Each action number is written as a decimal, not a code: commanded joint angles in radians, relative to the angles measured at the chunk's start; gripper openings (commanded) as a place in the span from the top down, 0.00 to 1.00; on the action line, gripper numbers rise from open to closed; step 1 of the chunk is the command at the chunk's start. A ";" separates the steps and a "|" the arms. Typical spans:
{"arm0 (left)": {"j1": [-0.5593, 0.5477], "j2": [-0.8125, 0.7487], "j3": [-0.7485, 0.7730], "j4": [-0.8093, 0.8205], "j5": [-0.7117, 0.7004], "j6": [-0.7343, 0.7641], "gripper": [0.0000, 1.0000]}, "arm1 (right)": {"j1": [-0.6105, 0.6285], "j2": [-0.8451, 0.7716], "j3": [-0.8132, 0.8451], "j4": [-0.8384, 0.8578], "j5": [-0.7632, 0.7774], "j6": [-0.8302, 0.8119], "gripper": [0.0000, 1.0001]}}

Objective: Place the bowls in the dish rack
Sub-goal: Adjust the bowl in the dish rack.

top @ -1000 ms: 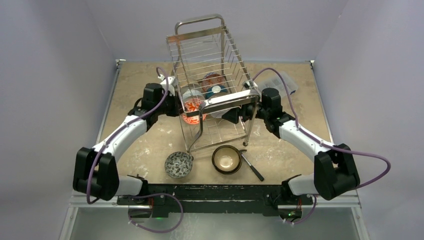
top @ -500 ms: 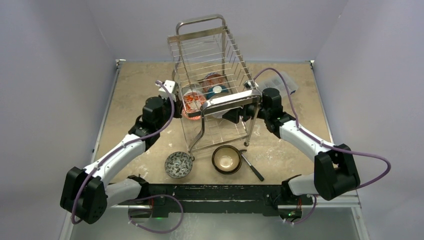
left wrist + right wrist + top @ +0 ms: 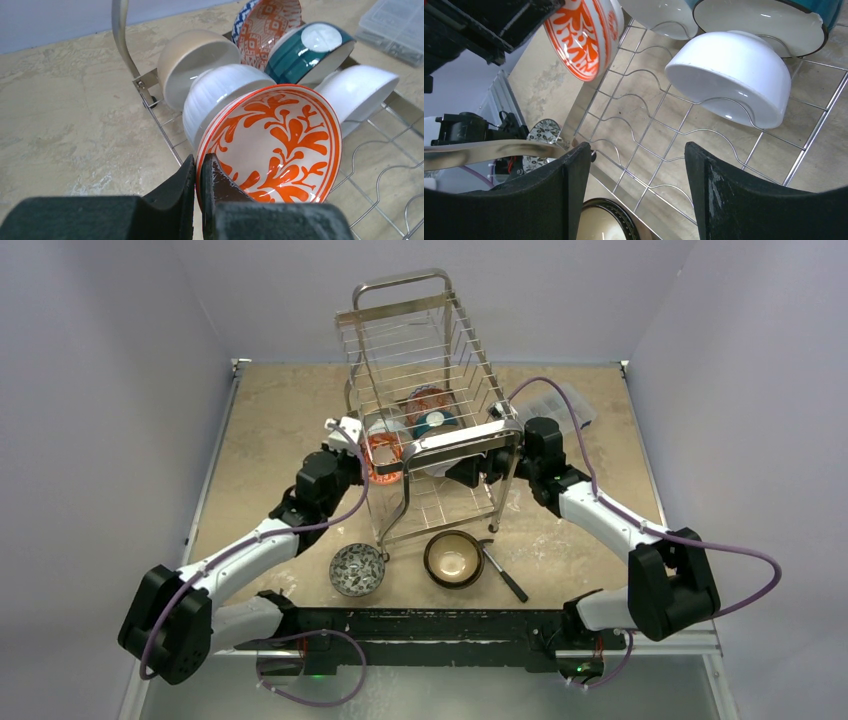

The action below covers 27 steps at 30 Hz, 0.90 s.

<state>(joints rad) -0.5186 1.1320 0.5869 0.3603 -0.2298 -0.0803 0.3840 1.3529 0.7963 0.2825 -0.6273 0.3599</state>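
**Orange-patterned bowl held at lower tier of dish rack; two bowls on table**

The left gripper (image 3: 198, 167) was pressed tight on the rim of an orange-and-white patterned bowl (image 3: 272, 145). The bowl stood on edge at the left front of the lower tier of the dish rack (image 3: 430, 360), just in front of a white ribbed bowl (image 3: 220, 95). Contact between these two could not be confirmed.

Also racked on edge in that tier were a beige bowl (image 3: 192, 60), a teal bowl (image 3: 305, 50), a plain white bowl (image 3: 734, 75) and a red-patterned bowl (image 3: 270, 22) at the back.

The right gripper (image 3: 636, 150) reached into the rack from the right side. Its jaws were spread wide over the wire floor and held nothing.

A grey patterned bowl (image 3: 357, 569) and a dark brown bowl (image 3: 454, 558) with a cream inside sat upright on the table (image 3: 270, 420), near the rack's front legs. A black tool (image 3: 505, 573) lay just beside the brown bowl. A clear plastic box (image 3: 560, 405) lay at the far right.
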 commanded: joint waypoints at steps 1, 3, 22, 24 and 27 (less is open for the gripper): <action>-0.047 0.009 -0.013 0.144 -0.044 0.076 1.00 | 0.006 -0.025 -0.004 0.017 -0.012 -0.010 0.29; -0.077 0.020 -0.022 0.148 -0.095 0.125 1.00 | 0.006 -0.023 -0.003 0.015 -0.012 -0.012 0.29; -0.198 0.149 -0.175 0.583 -0.345 0.386 1.00 | 0.006 -0.023 -0.019 0.040 -0.025 0.001 0.28; -0.206 0.162 -0.184 0.607 -0.319 0.411 1.00 | 0.006 -0.023 -0.021 0.050 -0.032 0.006 0.28; -0.217 0.191 -0.203 0.691 -0.328 0.447 1.00 | 0.006 -0.022 -0.027 0.060 -0.038 0.010 0.28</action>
<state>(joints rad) -0.7162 1.3033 0.3935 0.8173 -0.5682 0.2737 0.3840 1.3529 0.7826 0.3058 -0.6273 0.3634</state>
